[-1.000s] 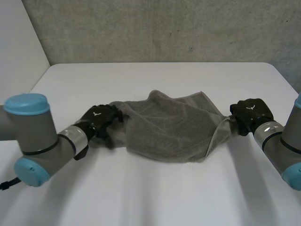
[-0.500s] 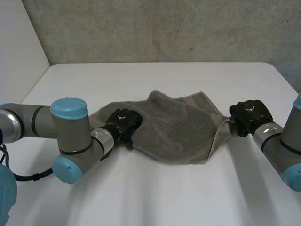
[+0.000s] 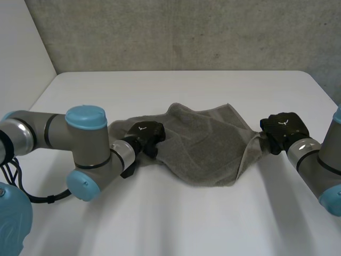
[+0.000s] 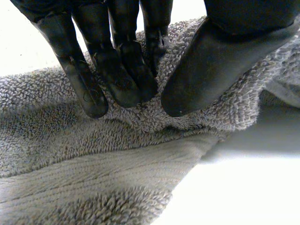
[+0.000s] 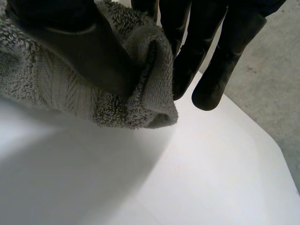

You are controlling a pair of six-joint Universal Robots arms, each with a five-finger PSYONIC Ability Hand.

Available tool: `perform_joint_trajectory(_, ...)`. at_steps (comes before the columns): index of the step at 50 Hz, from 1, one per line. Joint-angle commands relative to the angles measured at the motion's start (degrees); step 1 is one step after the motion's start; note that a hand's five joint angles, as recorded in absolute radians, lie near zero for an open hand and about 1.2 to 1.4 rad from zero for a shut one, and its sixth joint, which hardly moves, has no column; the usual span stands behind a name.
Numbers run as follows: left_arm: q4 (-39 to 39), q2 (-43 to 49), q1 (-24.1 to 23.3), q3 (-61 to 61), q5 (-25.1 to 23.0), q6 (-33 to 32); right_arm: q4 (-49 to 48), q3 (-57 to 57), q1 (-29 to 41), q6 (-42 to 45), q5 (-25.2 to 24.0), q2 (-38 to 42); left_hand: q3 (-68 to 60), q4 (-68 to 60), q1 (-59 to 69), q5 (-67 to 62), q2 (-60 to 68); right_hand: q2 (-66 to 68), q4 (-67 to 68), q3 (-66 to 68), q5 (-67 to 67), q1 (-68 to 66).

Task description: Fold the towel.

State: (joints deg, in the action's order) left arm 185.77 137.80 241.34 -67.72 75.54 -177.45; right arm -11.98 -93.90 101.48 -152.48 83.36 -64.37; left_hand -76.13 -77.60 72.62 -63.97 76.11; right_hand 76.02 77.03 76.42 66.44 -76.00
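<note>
A grey towel (image 3: 200, 144) lies rumpled in the middle of the white table (image 3: 181, 90). My left hand (image 3: 147, 133) is on its left end; in the left wrist view its fingers (image 4: 117, 75) and thumb (image 4: 215, 61) pinch a ridge of the towel (image 4: 140, 140) between them. My right hand (image 3: 282, 129) holds the towel's right corner, lifted slightly off the table. There the thumb (image 5: 79, 47) presses a fold of towel (image 5: 140, 89) against the fingers (image 5: 220, 61).
A grey wall (image 3: 181, 32) stands behind the table's far edge. Bare white tabletop stretches in front of the towel and behind it. My left arm (image 3: 80, 144) bends across the left front of the table.
My left hand has slid right from the towel's left edge onto the cloth and closed its fingers and thumb on it. The right hand has stayed put, still holding its corner.
</note>
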Motion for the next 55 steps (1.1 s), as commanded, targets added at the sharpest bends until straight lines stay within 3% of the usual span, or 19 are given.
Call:
perform_joint_trajectory(1,-5.8,-7.5,1.7,0.3,0.0,0.0,1.2,1.0,1.8,-0.8,0.1,-5.0,-3.9,-2.4,7.4,-6.0,3.9,4.0,3.0,3.6,3.6,-4.0)
perform_joint_trajectory(7,-8.2,-15.2,5.8,0.3,-0.3,0.2,4.5,4.8,3.2,-5.9,-1.3,-13.2,-3.9,-2.4,7.4,-6.0,3.9,4.0,3.0,3.6,3.6,-4.0)
perform_joint_trajectory(15,-10.5,-25.9,8.8,0.4,-0.6,0.0,17.1,17.7,2.9,-15.0,-7.2,-24.9,-3.9,-2.4,7.4,-6.0,3.9,4.0,3.0,3.6,3.6,-4.0)
perform_joint_trajectory(20,-9.8,-29.5,11.8,-3.4,-0.7,0.1,18.0,18.8,3.1,-15.2,-7.0,-26.7,-3.9,-2.4,7.4,-6.0,3.9,4.0,3.0,3.6,3.6,-4.0)
perform_joint_trajectory(26,-9.4,-27.1,14.4,-6.7,-0.7,-0.2,18.1,16.2,3.2,-14.7,-7.0,-25.2,-3.9,-2.4,7.4,-6.0,3.9,4.0,3.0,3.6,3.6,-4.0)
perform_joint_trajectory(34,-8.2,-16.6,14.9,-9.0,-0.7,-0.8,17.6,9.8,2.7,-10.0,-6.9,-15.8,-3.9,-2.4,7.4,-6.0,3.9,4.0,3.0,3.6,3.6,-4.0)
perform_joint_trajectory(39,-7.5,-11.2,14.9,-8.2,-0.7,-0.9,14.5,6.9,2.7,-8.8,-5.9,-9.5,8.0,9.5,-4.5,5.9,-8.0,4.0,3.0,3.6,3.6,-4.0)
perform_joint_trajectory(41,-7.4,-10.0,14.9,-7.3,-0.6,-0.8,13.2,6.5,2.8,-8.8,-5.3,-8.8,19.2,20.7,-15.7,17.1,-19.2,4.0,3.0,3.6,3.6,-4.0)
perform_joint_trajectory(42,-7.4,-10.0,14.9,-7.3,-0.6,-0.8,13.2,6.5,2.8,-8.8,-5.3,-8.8,19.3,20.8,-15.8,17.2,-19.3,4.0,3.0,3.6,3.6,-4.0)
perform_joint_trajectory(44,-7.4,-10.6,14.9,-6.8,-0.3,-0.8,11.5,5.7,3.2,-8.5,-3.9,-8.0,33.9,35.4,-30.4,31.7,-33.9,4.0,3.0,3.6,3.6,-4.0)
perform_joint_trajectory(55,-7.4,-22.4,13.5,-14.5,0.0,-0.7,6.3,5.6,2.6,-8.4,-1.6,-7.1,47.4,48.9,-43.9,45.3,-47.4,4.0,3.0,3.6,3.6,-4.0)
